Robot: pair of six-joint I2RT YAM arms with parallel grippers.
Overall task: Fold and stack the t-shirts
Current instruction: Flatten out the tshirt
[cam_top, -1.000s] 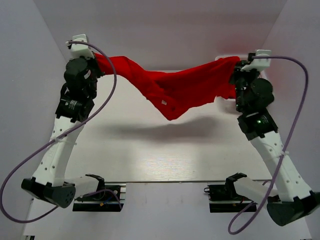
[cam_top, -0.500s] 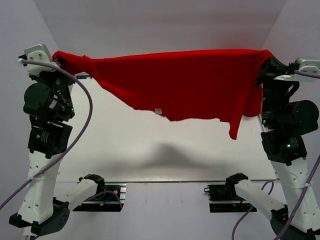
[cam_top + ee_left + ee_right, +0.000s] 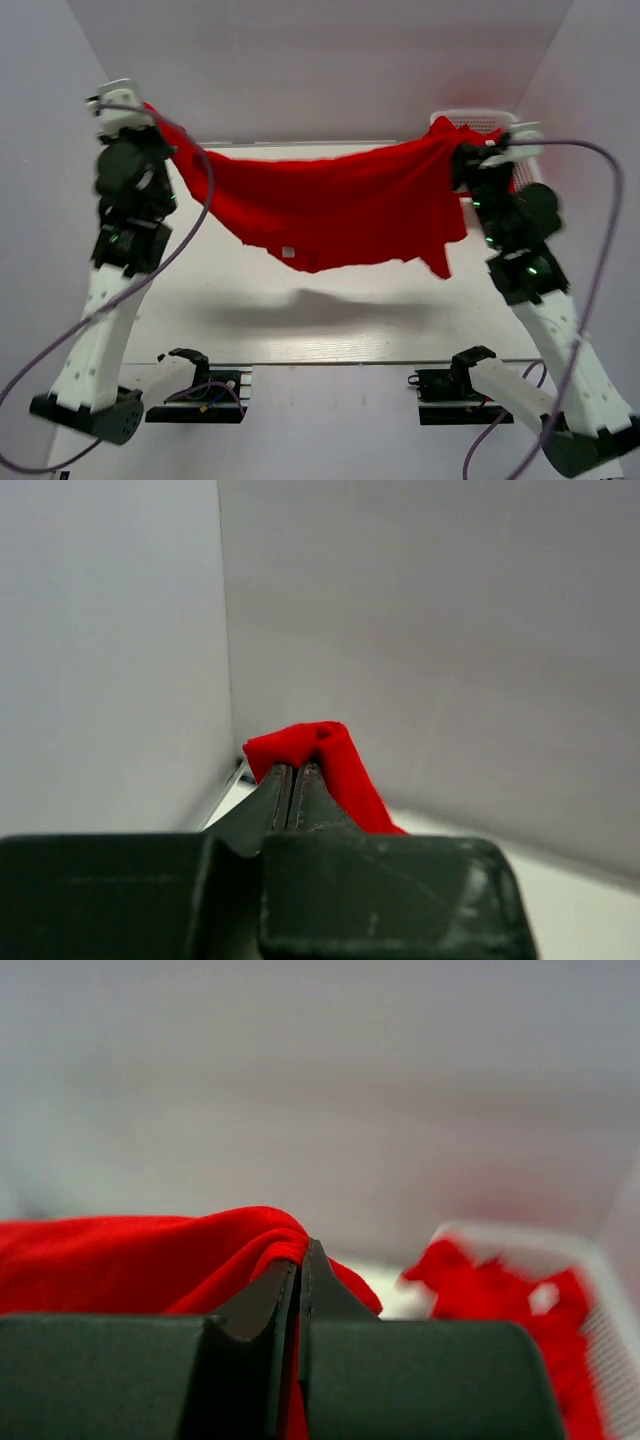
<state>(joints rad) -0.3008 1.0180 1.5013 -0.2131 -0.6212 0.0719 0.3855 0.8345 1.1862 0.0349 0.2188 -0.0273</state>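
At the worktop's far right corner stands a white basket. The right wrist view shows a heap of red t-shirts inside it, which the overhead view mostly hides. One red t-shirt hangs spread in the air along the far edge. It sags mid-span, clear of the worktop, with a white tag at its lower hem. The left jaws and right jaws each pinch an upper corner tight. Side walls stand close beside both arms.
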